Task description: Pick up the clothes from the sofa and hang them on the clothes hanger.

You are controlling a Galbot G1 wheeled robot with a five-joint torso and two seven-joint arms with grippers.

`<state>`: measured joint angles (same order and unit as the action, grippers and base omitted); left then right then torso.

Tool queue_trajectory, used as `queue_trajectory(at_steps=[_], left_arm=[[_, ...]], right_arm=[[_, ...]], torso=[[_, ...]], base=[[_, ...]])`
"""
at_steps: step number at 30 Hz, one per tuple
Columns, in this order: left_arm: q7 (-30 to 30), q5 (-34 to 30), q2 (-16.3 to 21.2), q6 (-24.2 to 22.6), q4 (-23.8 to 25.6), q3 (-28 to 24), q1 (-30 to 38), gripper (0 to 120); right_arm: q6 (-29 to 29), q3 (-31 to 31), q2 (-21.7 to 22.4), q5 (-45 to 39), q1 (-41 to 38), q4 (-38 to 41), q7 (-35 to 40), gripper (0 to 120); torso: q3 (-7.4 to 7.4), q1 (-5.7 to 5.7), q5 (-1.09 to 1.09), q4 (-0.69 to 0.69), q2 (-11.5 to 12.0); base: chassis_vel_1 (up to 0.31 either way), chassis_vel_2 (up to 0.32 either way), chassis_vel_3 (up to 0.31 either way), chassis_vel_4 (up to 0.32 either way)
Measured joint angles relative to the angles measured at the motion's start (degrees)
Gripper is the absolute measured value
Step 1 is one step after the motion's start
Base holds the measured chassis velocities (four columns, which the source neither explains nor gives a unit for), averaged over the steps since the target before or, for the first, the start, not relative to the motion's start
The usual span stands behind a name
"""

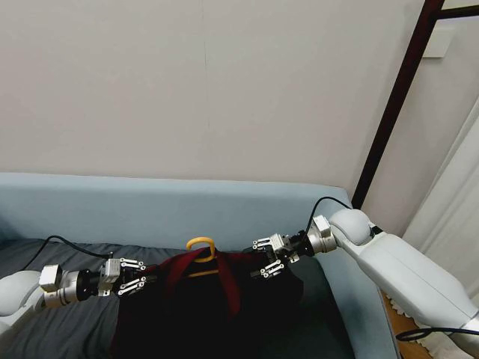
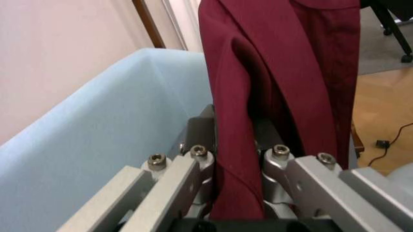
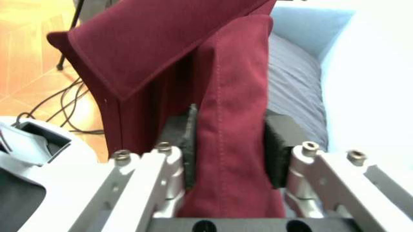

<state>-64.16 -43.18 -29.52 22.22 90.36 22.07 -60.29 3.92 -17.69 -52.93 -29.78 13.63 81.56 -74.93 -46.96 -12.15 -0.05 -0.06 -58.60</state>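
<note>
A dark red garment (image 1: 202, 299) hangs on a yellow hanger (image 1: 202, 247) above the light blue sofa (image 1: 150, 209). My left gripper (image 1: 142, 278) is shut on the garment's left shoulder; the left wrist view shows the red cloth (image 2: 258, 96) pinched between its fingers (image 2: 193, 174). My right gripper (image 1: 263, 258) is closing on the garment's right shoulder, and in the right wrist view the cloth (image 3: 232, 125) sits between the black pads (image 3: 274, 145). The garment is stretched between both grippers, its lower part hanging in front of the seat.
A grey cushion (image 1: 45, 262) covers the sofa seat. The sofa's right armrest (image 1: 352, 292) lies under my right arm. A dark wooden post (image 1: 393, 105) rises at the right, by a white curtain (image 1: 449, 202). A plain wall stands behind the sofa.
</note>
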Motion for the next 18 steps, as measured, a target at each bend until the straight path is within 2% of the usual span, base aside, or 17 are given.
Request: queue_trajectory(at_steps=[7, 16, 18], left_arm=[[0.03, -1.07, 0.07, -0.14, 0.91, 0.5, -0.46, 7], [0.06, -1.44, 0.15, 0.79, 1.25, 1.96, -2.61, 7], [0.94, -1.77, 0.2, 1.74, 0.85, 2.51, -2.98, 15]], right_arm=[[-0.11, 0.75, -0.59, 1.15, 1.34, 0.1, -0.77, 7], [-0.04, 0.68, -0.11, -0.56, 1.4, 0.73, 0.64, 7], [-0.37, 0.69, 0.3, -1.4, 1.58, 0.85, 1.24, 7]], torso=[[0.0, 0.0, 0.0, -0.01, 0.0], [0.0, 0.0, 0.0, 0.0, 0.0], [0.0, 0.0, 0.0, 0.0, 0.0]], base=[[0.0, 0.0, 0.0, 0.0], [0.0, 0.0, 0.0, 0.0], [0.0, 0.0, 0.0, 0.0]])
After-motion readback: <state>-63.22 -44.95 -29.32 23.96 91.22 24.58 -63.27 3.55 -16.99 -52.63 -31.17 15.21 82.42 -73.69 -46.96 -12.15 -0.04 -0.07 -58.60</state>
